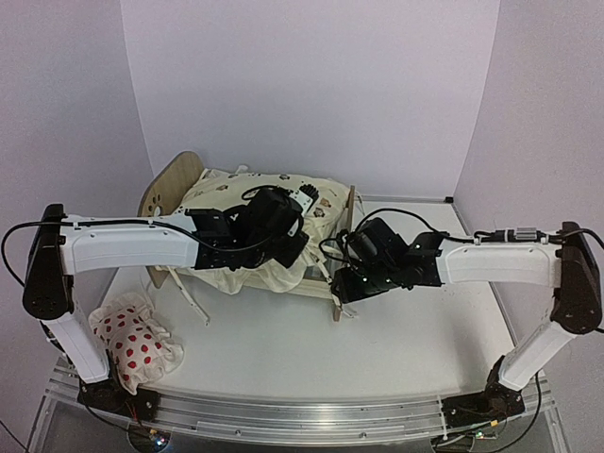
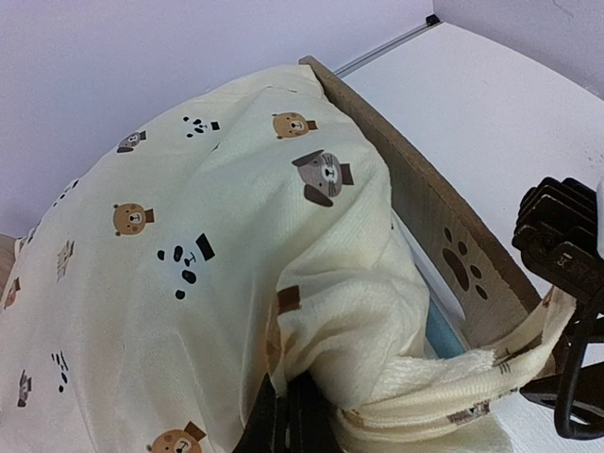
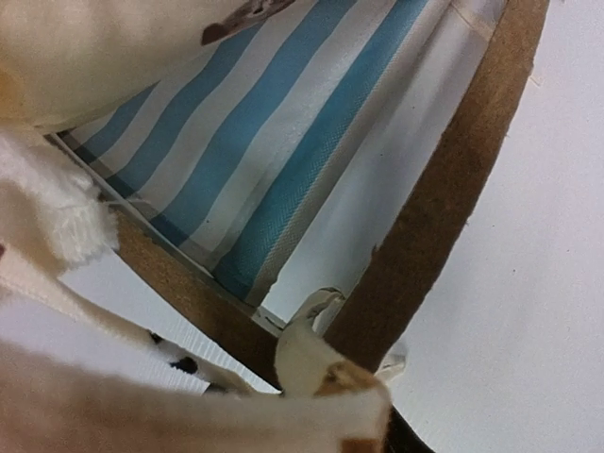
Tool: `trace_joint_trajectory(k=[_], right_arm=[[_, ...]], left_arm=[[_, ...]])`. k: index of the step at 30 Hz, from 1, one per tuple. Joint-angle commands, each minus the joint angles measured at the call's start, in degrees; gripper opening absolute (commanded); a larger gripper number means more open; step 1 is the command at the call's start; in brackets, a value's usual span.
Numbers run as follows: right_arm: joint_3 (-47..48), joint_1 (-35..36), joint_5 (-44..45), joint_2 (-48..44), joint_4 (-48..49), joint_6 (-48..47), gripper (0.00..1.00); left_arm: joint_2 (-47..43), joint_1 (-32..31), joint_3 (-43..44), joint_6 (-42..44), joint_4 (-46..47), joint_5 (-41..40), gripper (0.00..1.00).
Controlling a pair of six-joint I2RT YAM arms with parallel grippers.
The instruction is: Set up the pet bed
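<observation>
The pet bed sits by the far edge of the table, left of centre. The left gripper is clamped on the cushion, likely to bunch 1 corner toward the footboard. The right gripper is at a tie there; I cannot tell whether it grips

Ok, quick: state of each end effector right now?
Left end effector: closed, pinching the cushion.
Right end effector: jaws apart around a cushion tie, not clamped on it.
</observation>
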Motion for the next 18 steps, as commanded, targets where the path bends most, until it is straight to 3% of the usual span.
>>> trace_joint_trajectory(k=[1,8,18], right_arm=[[-0.95,0.67,4.99,-1.89,2.68,-0.43,0.43],[-3.62,0.65,2.28,-7.1,4.12,0.1,0.53],[-4.21,0.69,2.58,-6.05,7.65,0.85,0.5]], left_arm=[[-2.28,0.72,0.02,0.83,-0.35,-4.34,0.0],[-3.98,0.73,-1.87,0.57,-0.36,-5.44,0.0],[-5.21,0.72,-2.61,-0.26,-0.68,-4.69,0.0]])
